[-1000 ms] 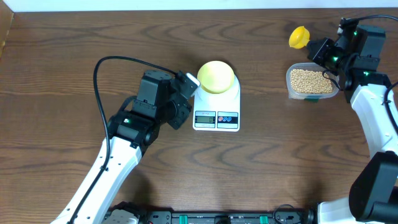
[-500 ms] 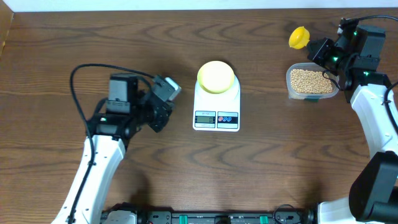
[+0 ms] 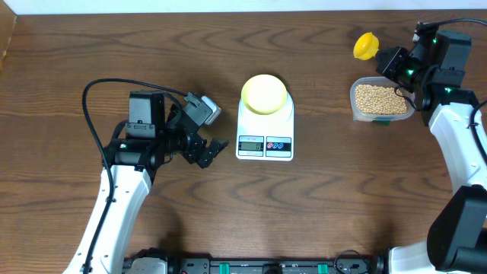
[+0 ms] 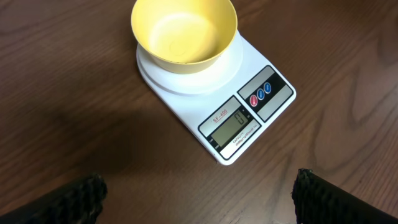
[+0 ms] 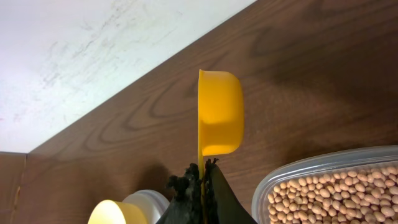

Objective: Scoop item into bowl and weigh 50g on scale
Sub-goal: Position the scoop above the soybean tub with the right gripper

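The pale yellow bowl [image 3: 264, 93] stands empty on the white scale [image 3: 265, 143], whose display faces the near edge. From the left wrist, the bowl [image 4: 184, 31] and scale [image 4: 249, 118] lie ahead of my left gripper [image 4: 199, 188]. That gripper is open, over bare wood. In the overhead view the left gripper [image 3: 209, 151] sits just left of the scale. The item [image 3: 377, 98], tan beans, fills a clear container at the right. My right gripper [image 5: 202, 177] is shut on the handle of a yellow scoop [image 5: 219, 121], held beyond the item [image 5: 336, 196].
The clear plastic container [image 3: 355, 106] sits near the right arm. A black cable [image 3: 95, 91] loops above the left arm. The table's far edge [image 3: 228, 11] meets a white surface just behind the scoop [image 3: 366, 46].
My left arm has drawn back to the left, away from the scale, and its jaws have opened wide. The right arm and scoop have not moved.
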Controlling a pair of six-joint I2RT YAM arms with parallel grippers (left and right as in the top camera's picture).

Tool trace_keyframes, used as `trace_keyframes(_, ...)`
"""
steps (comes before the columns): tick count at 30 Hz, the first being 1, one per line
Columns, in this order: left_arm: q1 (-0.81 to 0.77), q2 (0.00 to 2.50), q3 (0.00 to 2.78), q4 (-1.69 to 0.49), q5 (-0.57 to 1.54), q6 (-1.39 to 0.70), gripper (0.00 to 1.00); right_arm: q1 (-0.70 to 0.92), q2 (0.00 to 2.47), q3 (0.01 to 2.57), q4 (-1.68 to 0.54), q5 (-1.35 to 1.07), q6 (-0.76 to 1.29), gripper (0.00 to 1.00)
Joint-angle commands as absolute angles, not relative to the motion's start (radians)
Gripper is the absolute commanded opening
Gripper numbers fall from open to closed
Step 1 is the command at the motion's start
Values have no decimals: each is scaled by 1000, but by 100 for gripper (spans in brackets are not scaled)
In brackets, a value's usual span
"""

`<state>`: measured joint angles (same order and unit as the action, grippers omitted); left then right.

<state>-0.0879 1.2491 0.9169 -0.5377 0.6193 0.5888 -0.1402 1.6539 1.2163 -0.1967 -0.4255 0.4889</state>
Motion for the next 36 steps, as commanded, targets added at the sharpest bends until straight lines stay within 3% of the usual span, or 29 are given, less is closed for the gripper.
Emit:
trace_keyframes(1, -85, 1248, 919, -541, 632, 602, 97, -142, 1628, 1237, -195, -420, 474, 1)
trace_keyframes(23, -85, 1255, 919, -580, 538, 733, 98, -145, 1628, 1238, -239, -421, 435, 1)
trace_keyframes(36, -85, 1255, 919, -580, 538, 733, 98, -144, 1628, 1531, -683, -361, 265, 1)
